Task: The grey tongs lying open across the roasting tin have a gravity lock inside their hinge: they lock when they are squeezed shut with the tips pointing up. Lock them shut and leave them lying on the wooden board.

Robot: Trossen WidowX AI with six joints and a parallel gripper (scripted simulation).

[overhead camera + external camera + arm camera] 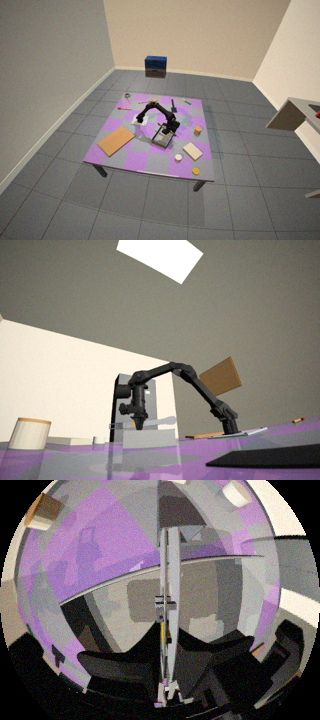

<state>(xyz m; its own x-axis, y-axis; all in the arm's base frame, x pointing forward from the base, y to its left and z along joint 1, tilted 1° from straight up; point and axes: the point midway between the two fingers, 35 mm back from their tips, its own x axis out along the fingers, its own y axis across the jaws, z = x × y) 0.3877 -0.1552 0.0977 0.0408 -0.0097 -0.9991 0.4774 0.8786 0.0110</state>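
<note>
The grey tongs lie roughly level across the roasting tin, with their two arms pressed nearly together. The scalloped tip end points towards the arm's base, and the squared outlined end sticks out past the tin on the far side. My gripper points straight down and is shut on the tongs near mid-length, at the tin's rim height. Whether the hinge is locked cannot be seen. The wooden board lies flat beyond the base plate, away from the tongs.
A jar with an orange lid, a cream block, a white cylinder and a yellow disc stand beyond the tin. A black spatula and several other utensils lie along the far edge.
</note>
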